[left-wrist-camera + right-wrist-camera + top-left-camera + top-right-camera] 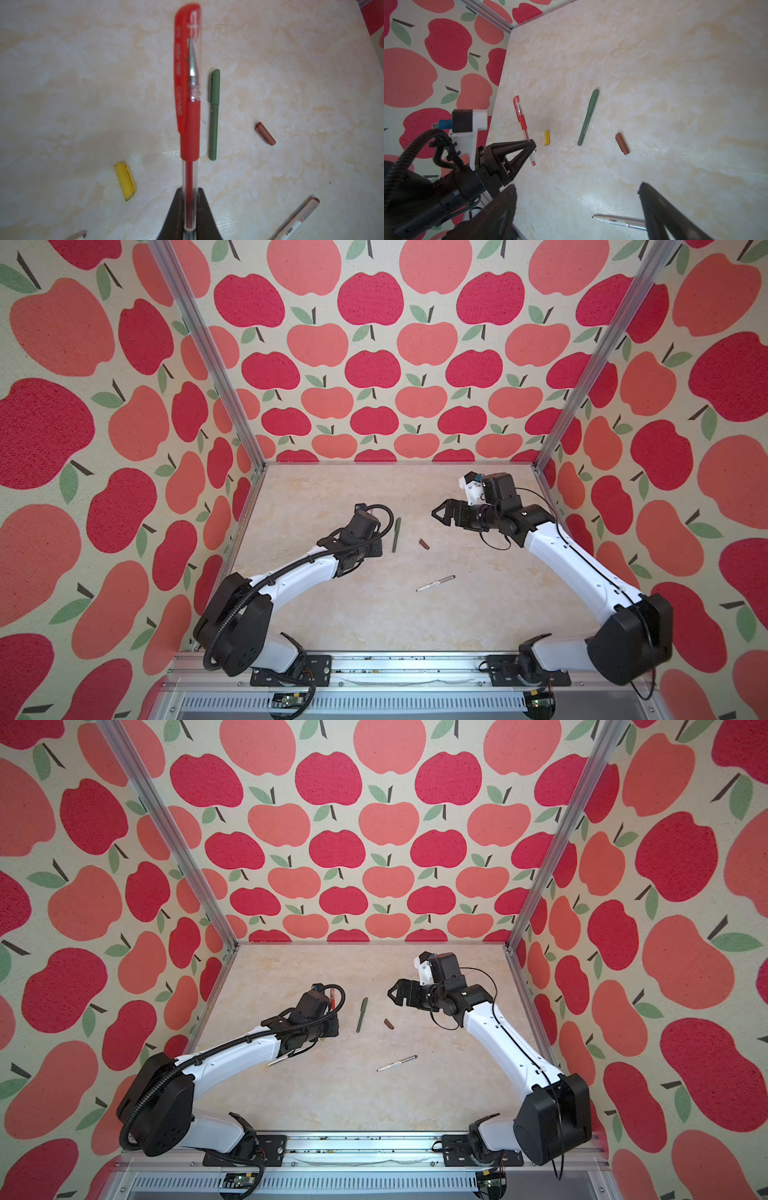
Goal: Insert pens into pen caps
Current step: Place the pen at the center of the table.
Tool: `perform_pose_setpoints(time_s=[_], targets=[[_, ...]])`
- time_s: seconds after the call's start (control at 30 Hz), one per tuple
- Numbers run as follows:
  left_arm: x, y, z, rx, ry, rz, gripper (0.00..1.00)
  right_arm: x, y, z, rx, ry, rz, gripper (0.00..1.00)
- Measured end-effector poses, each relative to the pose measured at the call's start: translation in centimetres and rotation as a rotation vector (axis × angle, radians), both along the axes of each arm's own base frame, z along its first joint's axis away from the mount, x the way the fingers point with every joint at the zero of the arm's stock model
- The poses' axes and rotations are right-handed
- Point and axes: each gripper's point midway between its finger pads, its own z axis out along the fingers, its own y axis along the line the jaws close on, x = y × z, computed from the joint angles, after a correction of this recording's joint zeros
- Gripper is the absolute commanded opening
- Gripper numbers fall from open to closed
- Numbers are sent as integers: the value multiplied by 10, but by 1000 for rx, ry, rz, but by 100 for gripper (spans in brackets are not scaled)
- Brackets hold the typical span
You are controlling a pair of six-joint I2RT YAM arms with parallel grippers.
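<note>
The left gripper [532, 143] is clamped on the clear rear barrel of the red pen [188, 124] and holds it well above the desk [332, 614], near the desk's middle. The red cap [182, 62] is already on this pen, with the metal tip showing through its clear side. The right gripper [576, 190] hangs over the right part of the desk with its jaws spread wide and nothing between them. The green pen [395, 535] lies flat between the two grippers in both top views, with the green cap [214, 86] seated on its far end. Just to its right, apart from it, lies the brown cap [424, 544], loose on its side. Nearer the robot's base lies the white pen [435, 583] with a brown end, uncapped and well apart from the brown cap. The yellow cap [547, 137] lies on the desk close beside the red pen, on the side away from the green pen. A second pale pen [279, 1061] shows only partly from under the left arm.
</note>
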Motion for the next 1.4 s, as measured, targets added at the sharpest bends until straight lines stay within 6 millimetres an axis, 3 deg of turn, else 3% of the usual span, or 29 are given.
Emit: perform_pose_setpoints(time_s=[0.27, 0.93, 1.4], targets=[[8, -2, -33, -1, 155, 56, 0, 0, 3, -2, -11, -8, 18, 95], [7, -10, -80, 35, 342, 53, 6, 0, 4, -2, -15, -10, 19, 95], [10, -19, -77, 24, 331, 27, 40, 0, 6, 0, -11, -18, 23, 95]])
